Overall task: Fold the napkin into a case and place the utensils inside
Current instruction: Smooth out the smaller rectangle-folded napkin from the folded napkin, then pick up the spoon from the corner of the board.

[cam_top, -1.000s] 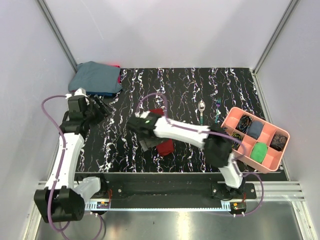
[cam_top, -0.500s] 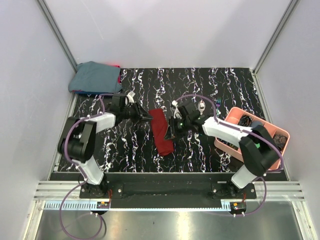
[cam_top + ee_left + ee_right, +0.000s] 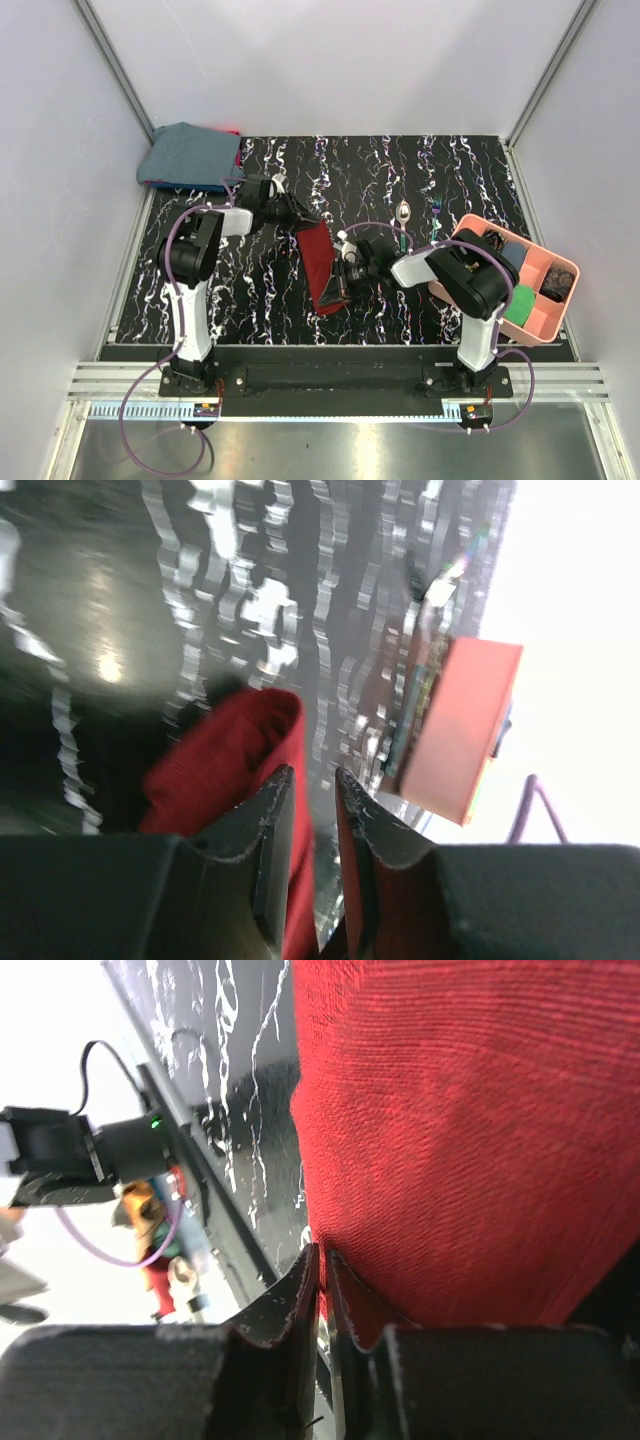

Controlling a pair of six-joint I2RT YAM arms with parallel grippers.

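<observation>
Top view: the napkin [image 3: 318, 262], folded into a narrow strip, lay at frame centre on the surface [image 3: 250, 290]. The left tool [image 3: 303, 222] met its upper end and the right tool [image 3: 340, 284] its lower right edge.

Left wrist view: at lower centre, we saw the left tool [image 3: 312, 775] slightly open around a fold of the cloth.

Right wrist view: the right tool [image 3: 320, 1256] pinched the napkin's edge, with cloth filling the upper right.

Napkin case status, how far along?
Done: napkin folded into a narrow strip. In hand: right fingers pinch an edge of it; left fingers are slightly open at its upper end. Left: finish the case, then load the spoon and teal-handled utensil, both lying out on the table.
</observation>
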